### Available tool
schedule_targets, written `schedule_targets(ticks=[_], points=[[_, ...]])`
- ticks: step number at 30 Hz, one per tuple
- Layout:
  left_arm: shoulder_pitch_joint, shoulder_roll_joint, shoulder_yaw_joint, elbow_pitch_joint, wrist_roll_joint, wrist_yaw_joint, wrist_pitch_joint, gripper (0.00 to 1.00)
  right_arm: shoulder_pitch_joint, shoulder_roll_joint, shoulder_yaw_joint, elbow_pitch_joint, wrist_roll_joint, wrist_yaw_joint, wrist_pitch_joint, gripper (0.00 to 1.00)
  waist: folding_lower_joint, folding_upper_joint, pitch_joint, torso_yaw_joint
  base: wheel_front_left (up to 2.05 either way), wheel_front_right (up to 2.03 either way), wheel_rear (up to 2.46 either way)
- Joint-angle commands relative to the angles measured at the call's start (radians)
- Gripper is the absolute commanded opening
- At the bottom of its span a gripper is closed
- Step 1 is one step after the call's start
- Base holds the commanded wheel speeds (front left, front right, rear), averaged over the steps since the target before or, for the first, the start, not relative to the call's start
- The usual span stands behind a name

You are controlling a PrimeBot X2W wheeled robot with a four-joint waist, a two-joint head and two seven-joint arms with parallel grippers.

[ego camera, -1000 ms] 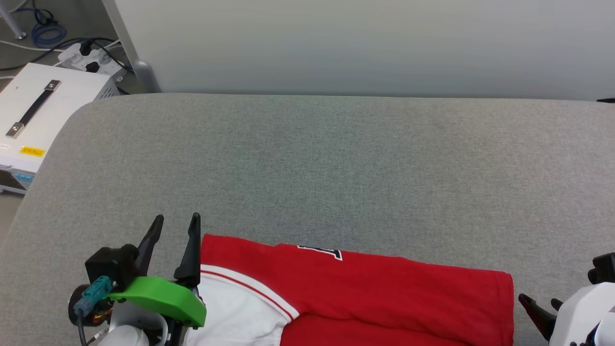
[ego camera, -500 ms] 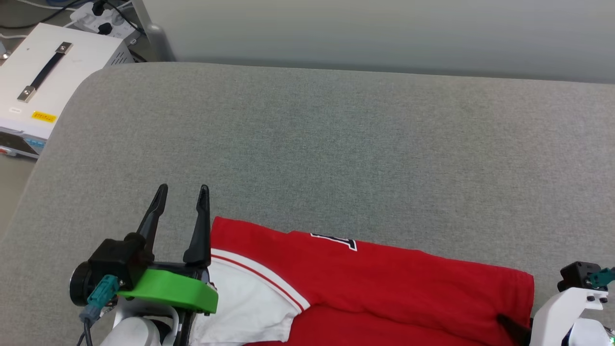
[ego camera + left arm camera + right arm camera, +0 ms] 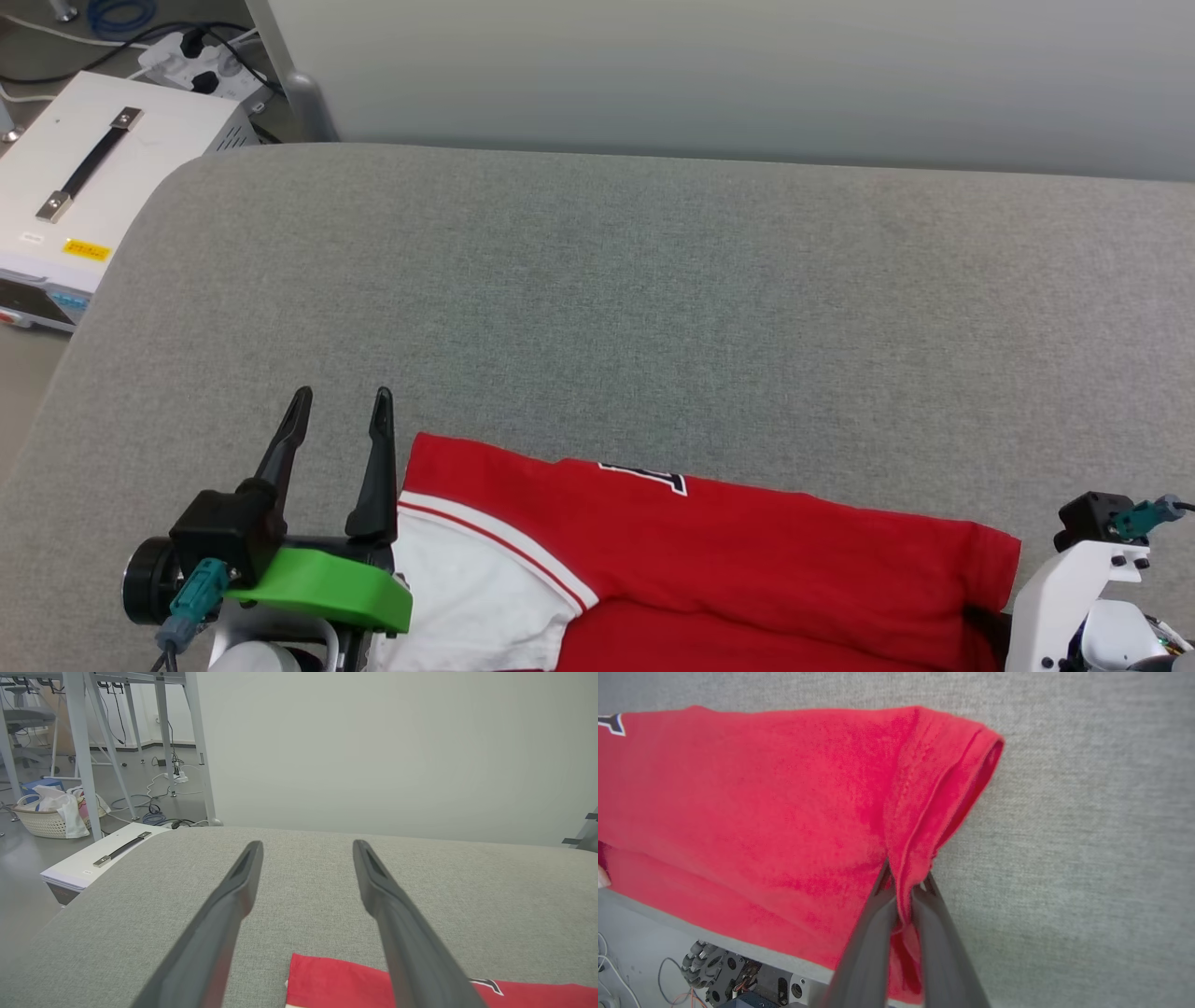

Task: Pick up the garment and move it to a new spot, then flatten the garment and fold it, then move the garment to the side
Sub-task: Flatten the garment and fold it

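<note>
Wide grey upholstered surface (image 3: 653, 308) running up to a straight far edge under the pale wall (image 3: 709, 75); rounded corner at upper left, white case (image 3: 84, 187) beside it. Red jersey (image 3: 747, 551) along the bottom of the head view. Left gripper (image 3: 341, 397) with fingers spread, just left of the jersey's corner. Right gripper (image 3: 906, 877) pinched tight on the red hem fold at lower right.
</note>
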Motion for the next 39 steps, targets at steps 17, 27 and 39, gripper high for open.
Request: schedule_targets(ticks=[17,27,39], points=[[0.042,0.007,-0.036,0.015,0.011,0.002,0.016,1.00,-0.002,-0.052,-0.271,-0.033,-0.019,0.000,0.112,0.00,0.0000,0.0000,-0.077,-0.062,0.00,0.00,0.00],[0.050,0.001,-0.059,0.033,0.009,-0.004,0.019,1.00,-0.092,0.174,-0.462,0.011,0.421,0.000,0.468,0.00,0.0000,0.0000,-0.106,-0.055,0.00,0.00,0.00],[0.013,-0.010,-0.075,0.036,0.012,-0.015,0.021,1.00,-0.150,0.176,-0.032,0.199,0.975,0.000,0.356,0.00,0.0000,0.0000,-0.070,0.000,0.00,0.00,0.00]])
